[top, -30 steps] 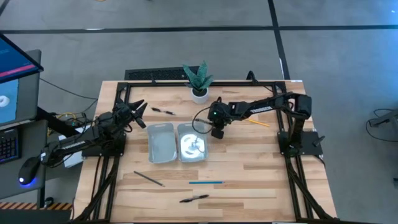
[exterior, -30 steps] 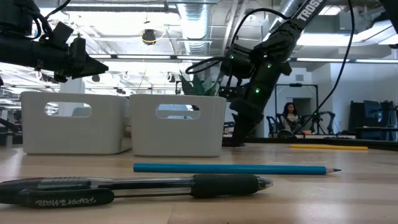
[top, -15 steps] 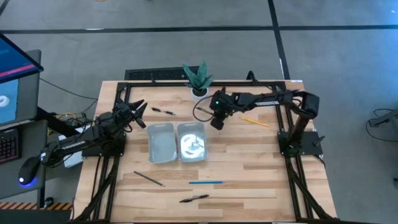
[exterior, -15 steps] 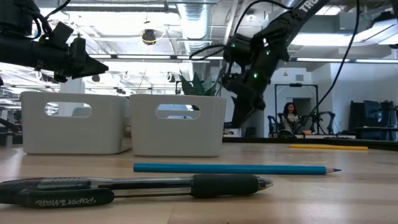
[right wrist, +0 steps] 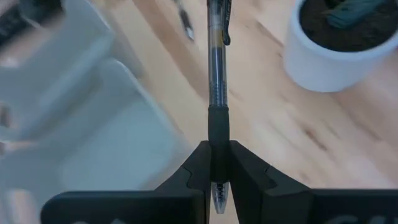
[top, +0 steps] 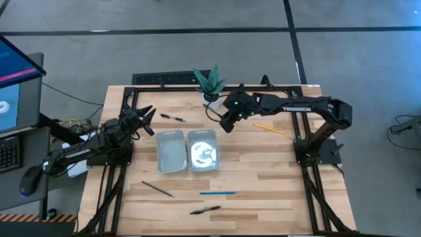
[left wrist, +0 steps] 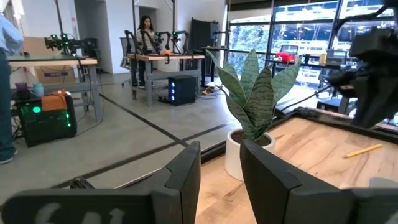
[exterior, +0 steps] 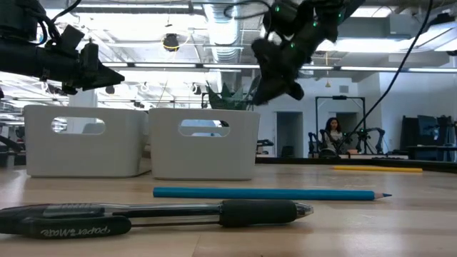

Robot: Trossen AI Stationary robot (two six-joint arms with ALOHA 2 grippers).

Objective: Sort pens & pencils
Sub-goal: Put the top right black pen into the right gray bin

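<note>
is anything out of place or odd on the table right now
Nothing is spilled or damaged. The pencils and pens lie loose around the two trays: yellow pencil, blue pencil, grey pencil, black pens. The right gripper holds a pen.

The right arm reaches from its base at the right edge of the worktop across toward the far middle, elbow raised, wrist held high above the surface. Its right claw (right wrist: 215, 163) is clamped on a pen (right wrist: 215, 74), which sticks out forward between the two dark fingers (right wrist: 249, 173). The left arm is held up along the left side, its left claw (top: 146, 116) pointing toward the far right, fingers (left wrist: 184, 177) slightly parted with nothing between them.
</note>
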